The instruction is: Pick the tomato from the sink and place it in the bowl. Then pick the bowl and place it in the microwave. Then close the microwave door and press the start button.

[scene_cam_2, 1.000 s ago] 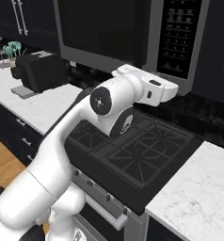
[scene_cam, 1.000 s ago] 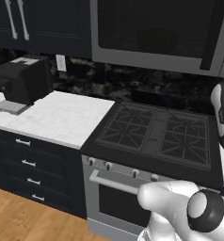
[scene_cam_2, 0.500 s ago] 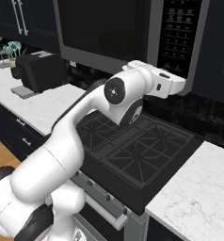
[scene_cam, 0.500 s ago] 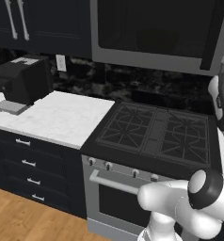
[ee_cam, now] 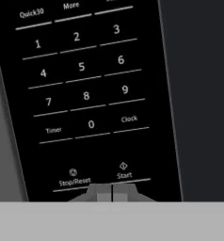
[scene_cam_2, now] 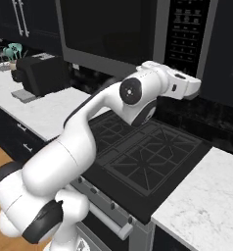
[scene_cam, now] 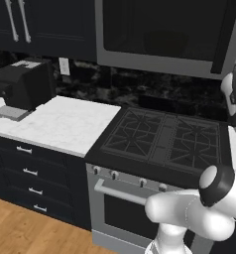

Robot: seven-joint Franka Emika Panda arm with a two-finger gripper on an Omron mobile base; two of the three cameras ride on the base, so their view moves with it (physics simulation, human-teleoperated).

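Note:
The microwave (scene_cam_2: 138, 34) hangs above the stove, its black glass door (scene_cam: 159, 30) closed. To the right of the door is the control panel (scene_cam_2: 187, 29). In the hand view the keypad is close up, with the Start button (ee_cam: 124, 175) just above my gripper (ee_cam: 112, 192), whose fingertips are pressed together with nothing between them. In the right base view my gripper (scene_cam_2: 198, 89) reaches out below the panel's lower end. The tomato, the bowl and the sink are out of view.
A black gas stove (scene_cam: 164, 136) with an oven below (scene_cam: 125, 198) stands under the microwave. White marble counter (scene_cam: 60, 124) lies to the left, with a black coffee machine (scene_cam: 23, 84) on it. Dark navy cabinets (scene_cam: 21, 20) hang above, and drawers (scene_cam: 30, 173) sit below.
The arm has stretched further toward the microwave's control panel, and its elbow has swung right and up. The gripper stayed shut.

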